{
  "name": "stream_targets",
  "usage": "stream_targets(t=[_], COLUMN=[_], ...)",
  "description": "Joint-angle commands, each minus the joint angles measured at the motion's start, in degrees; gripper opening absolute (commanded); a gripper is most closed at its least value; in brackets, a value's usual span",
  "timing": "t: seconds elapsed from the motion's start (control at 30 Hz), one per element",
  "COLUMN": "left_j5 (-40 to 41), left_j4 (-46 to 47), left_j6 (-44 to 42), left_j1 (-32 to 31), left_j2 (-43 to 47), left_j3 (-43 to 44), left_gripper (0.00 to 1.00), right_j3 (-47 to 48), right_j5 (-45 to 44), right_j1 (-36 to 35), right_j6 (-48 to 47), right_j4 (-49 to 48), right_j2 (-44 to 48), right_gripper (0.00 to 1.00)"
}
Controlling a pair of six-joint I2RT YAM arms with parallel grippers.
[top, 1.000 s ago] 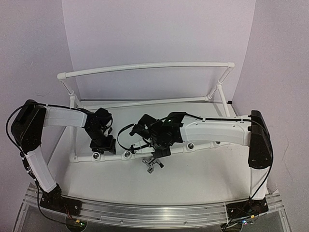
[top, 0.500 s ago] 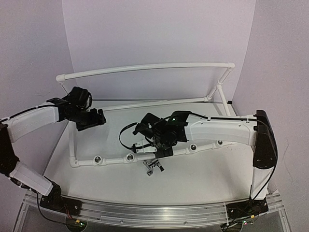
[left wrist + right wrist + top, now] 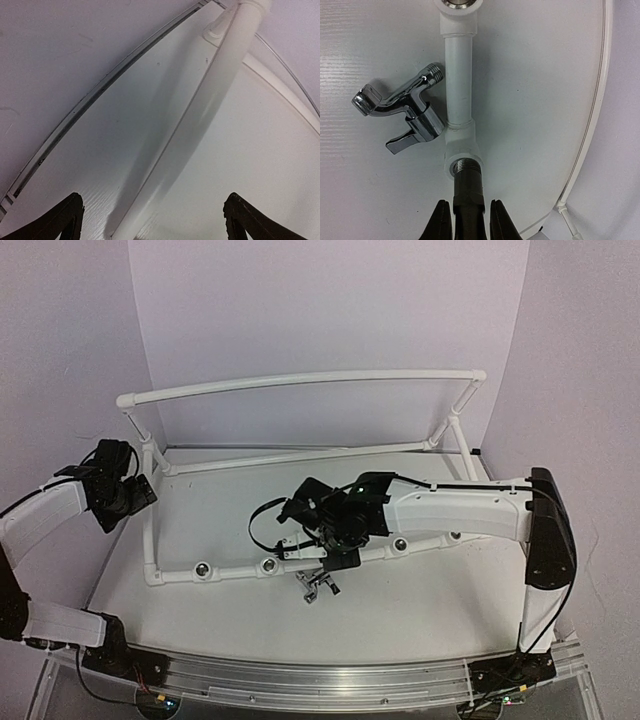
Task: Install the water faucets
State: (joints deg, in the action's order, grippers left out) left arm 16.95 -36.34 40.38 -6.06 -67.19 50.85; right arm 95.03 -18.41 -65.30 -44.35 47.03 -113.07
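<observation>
My right gripper point(image 3: 468, 205) is shut on a dark water faucet point(image 3: 468, 192), gripping its body on both sides. The faucet's threaded end sits at the mouth of a silver-ringed socket point(image 3: 463, 165) in the white pipe frame point(image 3: 458, 65). A second, shiny faucet point(image 3: 405, 112) lies loose on the table, touching the pipe's left side. From above, that loose faucet point(image 3: 315, 585) lies just in front of the front pipe point(image 3: 230, 570), below my right gripper point(image 3: 335, 545). My left gripper point(image 3: 115, 502) hangs open and empty at the far left, its fingers point(image 3: 70, 220) straddling the side pipe point(image 3: 220, 85) from above.
The front pipe carries more open sockets point(image 3: 201, 569) point(image 3: 267, 562) point(image 3: 398, 543). A raised white rail point(image 3: 300, 380) spans the back of the frame. Purple walls enclose the table on three sides. A metal rail point(image 3: 300, 680) runs along the near edge.
My left arm has swung from the front pipe out to the far left, and its jaws have opened wide. My right gripper has barely moved with its faucet.
</observation>
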Motion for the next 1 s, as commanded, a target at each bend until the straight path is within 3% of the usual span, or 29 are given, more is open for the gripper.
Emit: stream_targets(t=[0.0, 0.1, 0.27, 0.37, 0.73, 0.97], left_j5=[-0.9, -4.4, -17.9, -22.1, -19.5, -14.8], left_j4=[6.4, 11.7, 22.0, 26.1, 27.7, 27.0], left_j6=[-2.2, -5.7, -7.6, -6.4, 2.1, 5.3], left_j1=[4.1, 5.7, 5.8, 5.8, 3.1, 1.3], left_j2=[-3.6, -8.8, -15.9, -16.1, -21.7, -25.7], left_j3=[-2.6, -3.7, -5.2, -7.5, -8.8, -8.7], left_gripper=[0.98, 0.93, 0.72, 0.65, 0.04, 0.00], right_j3=[-0.2, -0.4, -1.1, -1.9, -3.3, -5.5], right_j5=[0.0, 0.1, -0.1, 0.0, 0.4, 2.1], right_j1=[0.1, 0.1, 0.2, 0.6, 1.9, 1.9], right_j6=[1.5, 1.7, 2.0, 2.5, 3.1, 2.6], right_j4=[0.1, 0.2, 0.2, 0.2, 0.3, 0.2], right_j2=[3.9, 4.2, 4.8, 5.4, 5.0, 7.4], right_gripper=[0.00, 0.00, 0.00, 0.00, 0.00, 0.00])
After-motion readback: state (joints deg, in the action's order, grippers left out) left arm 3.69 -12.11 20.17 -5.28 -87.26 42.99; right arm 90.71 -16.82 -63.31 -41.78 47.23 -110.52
